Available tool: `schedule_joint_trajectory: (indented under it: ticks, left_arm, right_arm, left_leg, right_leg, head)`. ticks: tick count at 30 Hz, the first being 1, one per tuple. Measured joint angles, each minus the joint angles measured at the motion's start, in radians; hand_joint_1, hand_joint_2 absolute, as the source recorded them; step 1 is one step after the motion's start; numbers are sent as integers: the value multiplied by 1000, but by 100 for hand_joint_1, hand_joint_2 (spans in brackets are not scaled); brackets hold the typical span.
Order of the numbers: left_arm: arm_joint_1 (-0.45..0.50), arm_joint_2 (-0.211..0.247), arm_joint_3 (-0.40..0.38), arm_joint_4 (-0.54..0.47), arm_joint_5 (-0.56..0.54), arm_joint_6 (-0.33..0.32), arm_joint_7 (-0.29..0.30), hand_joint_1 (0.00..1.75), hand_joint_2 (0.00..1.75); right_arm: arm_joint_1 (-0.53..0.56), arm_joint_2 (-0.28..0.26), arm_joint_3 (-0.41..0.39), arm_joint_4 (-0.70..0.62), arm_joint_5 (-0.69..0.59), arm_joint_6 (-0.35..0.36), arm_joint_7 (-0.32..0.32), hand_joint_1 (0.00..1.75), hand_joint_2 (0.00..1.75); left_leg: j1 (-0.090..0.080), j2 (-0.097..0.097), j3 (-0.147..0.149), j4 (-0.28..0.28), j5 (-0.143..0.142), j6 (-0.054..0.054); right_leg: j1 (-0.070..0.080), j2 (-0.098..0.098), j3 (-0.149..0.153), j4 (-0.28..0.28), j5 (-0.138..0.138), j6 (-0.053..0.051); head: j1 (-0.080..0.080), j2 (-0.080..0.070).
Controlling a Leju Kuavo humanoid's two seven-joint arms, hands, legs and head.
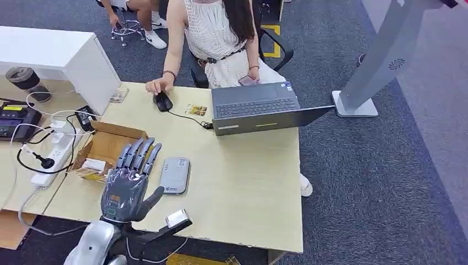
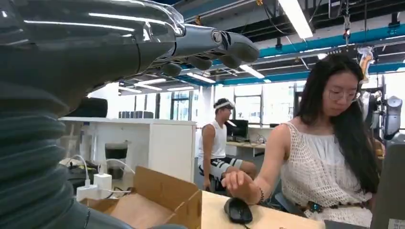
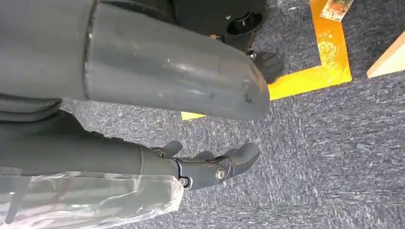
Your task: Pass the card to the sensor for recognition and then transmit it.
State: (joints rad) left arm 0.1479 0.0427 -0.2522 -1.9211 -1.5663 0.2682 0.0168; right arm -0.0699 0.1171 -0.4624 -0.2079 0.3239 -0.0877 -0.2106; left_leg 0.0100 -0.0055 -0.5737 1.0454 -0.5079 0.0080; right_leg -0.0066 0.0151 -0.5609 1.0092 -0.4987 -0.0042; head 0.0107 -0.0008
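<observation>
My left hand (image 1: 129, 176) hovers over the front left of the wooden table (image 1: 248, 182), fingers stretched apart and holding nothing. Its fingertips (image 1: 141, 148) reach the near rim of an open cardboard box (image 1: 107, 144) with a white piece (image 1: 92, 165) inside. Just right of the hand lies the grey flat sensor (image 1: 175, 174). A small yellowish card (image 1: 196, 110) lies further back by the mouse cable. In the left wrist view the left hand (image 2: 205, 47) is above the box (image 2: 162, 195). My right hand (image 3: 210, 167) hangs over carpet, fingers loose and holding nothing.
A person sits at the far side with a hand on a black mouse (image 1: 162, 101), behind an open laptop (image 1: 259, 107). A power strip (image 1: 55, 157), cables and a black device (image 1: 16, 118) lie to the left. A grey kiosk stand (image 1: 375, 61) rises at the right.
</observation>
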Motion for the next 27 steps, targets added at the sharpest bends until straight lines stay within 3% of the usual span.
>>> schedule_joint_trajectory:
  ticks: [10, 21, 23, 27]
  left_arm:
    - [34, 2, 2, -27, 5, -2, -4, 0, 175]
    - [85, -8, 82, -26, 10, 11, -5, 0, 175]
    - [72, -26, 171, -5, -1, 15, 20, 0, 175]
    - [43, -23, 240, 38, -3, 15, 53, 0, 175]
  right_arm:
    - [2, -1, -19, 0, -1, 0, -4, 0, 0]
    - [3, -1, -31, -1, 25, 0, -13, 0, 0]
    - [1, -1, -34, -6, 63, 3, 1, 0, 0]
    - [-1, 0, -34, -7, 91, 5, 10, 0, 0]
  left_leg:
    - [0, 0, 0, 0, 1, 0]
    - [0, 0, 0, 0, 1, 0]
    - [0, 0, 0, 0, 1, 0]
    - [0, 0, 0, 0, 2, 0]
  right_leg:
    - [0, 0, 0, 0, 1, 0]
    - [0, 0, 0, 0, 1, 0]
    - [0, 0, 0, 0, 1, 0]
    - [0, 0, 0, 0, 1, 0]
  head:
    - [0, 0]
    - [0, 0]
    - [0, 0]
    - [0, 0]
